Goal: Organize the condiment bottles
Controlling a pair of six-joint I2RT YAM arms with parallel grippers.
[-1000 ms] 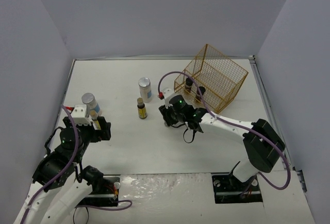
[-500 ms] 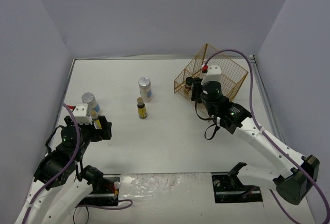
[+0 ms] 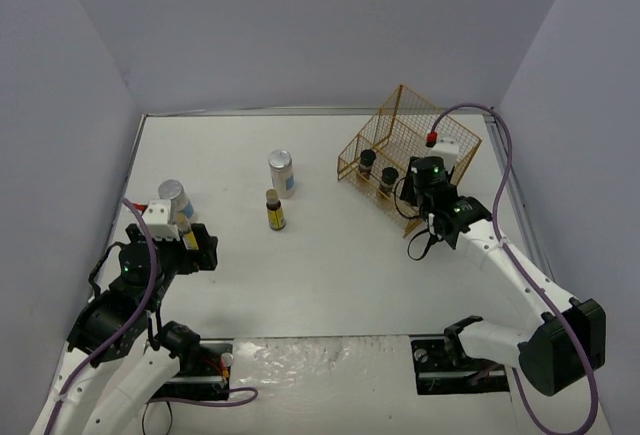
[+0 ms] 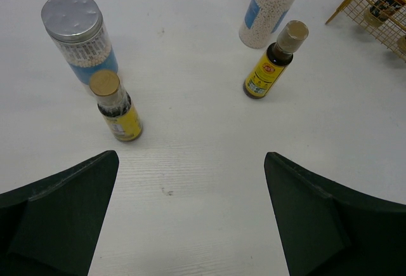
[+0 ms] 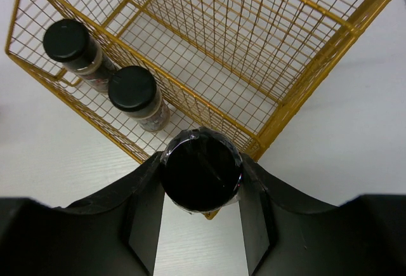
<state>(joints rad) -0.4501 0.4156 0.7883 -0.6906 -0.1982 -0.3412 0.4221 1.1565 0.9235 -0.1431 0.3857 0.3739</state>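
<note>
— Pale desk (image 3: 330,275), grey walls on three sides, gold wire basket (image 3: 405,120) far right. Over to the right tool (image 5: 202,160): clamped on a black-capped jar (image 5: 202,184), cap up, pinched from both sides.
— Held upright for a reason, by the look of it: ready to go straight down. Hangs over the basket's near wall, by the corner, not yet clear of the wire.
— Worth noting the first dark jar (image 5: 71,42) and second dark jar (image 5: 133,89), upright inside along that same wall, side by side. Looks like a row in the making, with the held one next in line.
— Probably needs carrying farther in first, given the rim right beneath it. Could catch the wire otherwise.
— And the left tool (image 4: 190,156)? Spread wide, gripping nothing, high over the near-left desk.
— Faces its own cluster. Near yellow-labelled bottle (image 4: 117,108) just beside the near silver-lidded jar (image 4: 76,32); touching or not, hard to tell. Farther right, far yellow-labelled bottle (image 4: 269,66) close by the far silver-lidded jar (image 4: 273,3).
— So four out on the desk, two housed, one in the air. About a third done, at a guess.
</note>
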